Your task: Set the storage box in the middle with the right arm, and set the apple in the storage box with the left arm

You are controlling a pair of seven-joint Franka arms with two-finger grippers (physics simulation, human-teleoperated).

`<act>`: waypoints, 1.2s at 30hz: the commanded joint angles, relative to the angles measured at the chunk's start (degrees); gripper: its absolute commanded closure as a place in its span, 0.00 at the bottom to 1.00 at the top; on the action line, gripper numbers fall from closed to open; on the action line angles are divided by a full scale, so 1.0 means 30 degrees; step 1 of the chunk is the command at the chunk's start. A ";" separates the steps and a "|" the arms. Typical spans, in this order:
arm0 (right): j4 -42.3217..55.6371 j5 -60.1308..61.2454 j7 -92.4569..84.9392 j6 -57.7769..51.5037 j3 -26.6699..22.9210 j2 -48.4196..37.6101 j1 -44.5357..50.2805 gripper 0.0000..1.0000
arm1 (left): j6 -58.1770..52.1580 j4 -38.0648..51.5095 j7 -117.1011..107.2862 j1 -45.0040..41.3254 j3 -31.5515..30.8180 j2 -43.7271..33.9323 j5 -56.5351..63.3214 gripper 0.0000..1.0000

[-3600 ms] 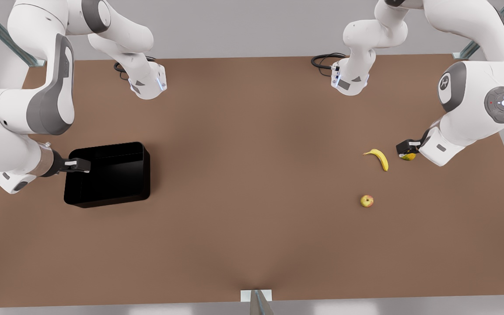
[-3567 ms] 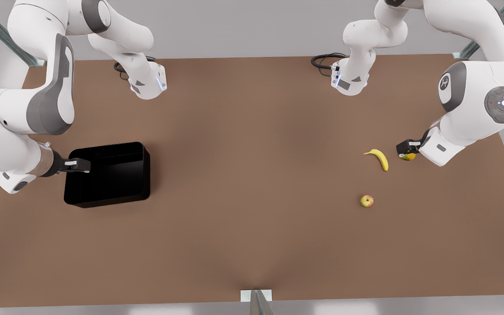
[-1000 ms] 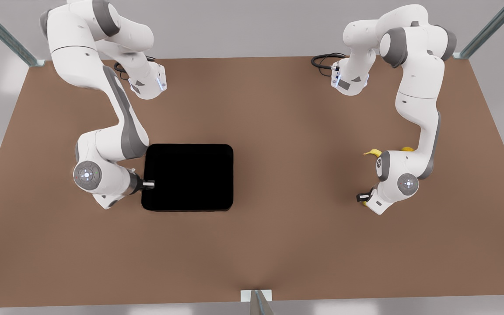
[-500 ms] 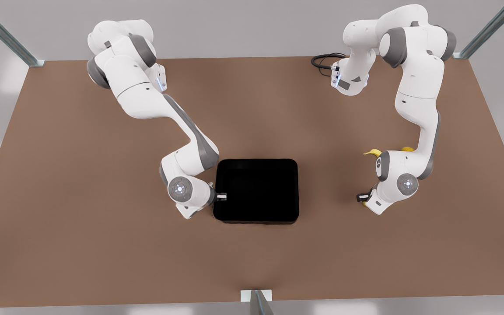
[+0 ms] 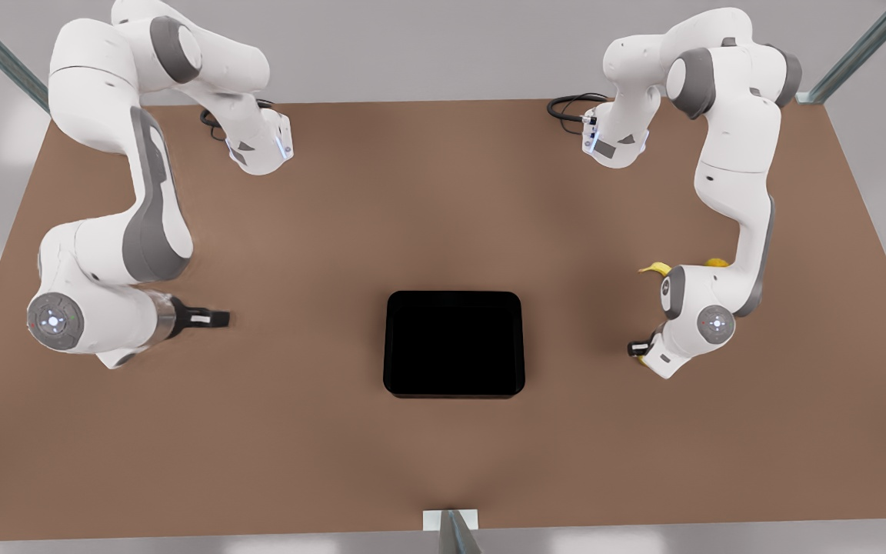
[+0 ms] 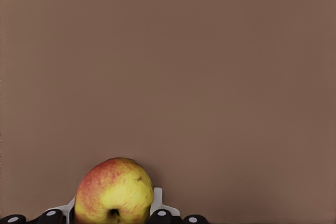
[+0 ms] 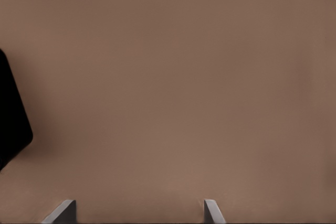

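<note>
The glossy black storage box [image 5: 454,344] sits flat at the middle of the brown table [image 5: 443,192]; one rounded corner of it [image 7: 10,114] appears in the right wrist view. My right gripper [image 5: 216,317] is open and holds nothing, well off toward the front view's left of the box. Its fingertips [image 7: 210,211] stand wide apart over bare table. My left gripper [image 5: 637,350] is down at the table on the front view's right, shut on the yellow-green, red-blushed apple [image 6: 114,192]. The pads [image 6: 157,200] press against both sides of the apple. The arm hides most of the apple [image 5: 641,356] in the front view.
A banana tip [image 5: 654,268] and a sliver of yellowish-orange fruit [image 5: 715,262] peek out behind the left arm's forearm. Both arm bases [image 5: 258,146] stand at the table's far edge, with a black cable [image 5: 566,108] beside each.
The right gripper carried the box from the front view's left to the middle, let go and drew back leftward. The left arm left the lumpy fruit and has held still at the apple.
</note>
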 commanded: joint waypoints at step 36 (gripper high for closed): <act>-0.0526 0.0806 -0.4577 0.0609 -0.3774 -0.4634 0.1865 0.00 | -1.7289 0.5743 -0.4324 -0.2222 -0.0763 -1.0355 -0.0728 0.00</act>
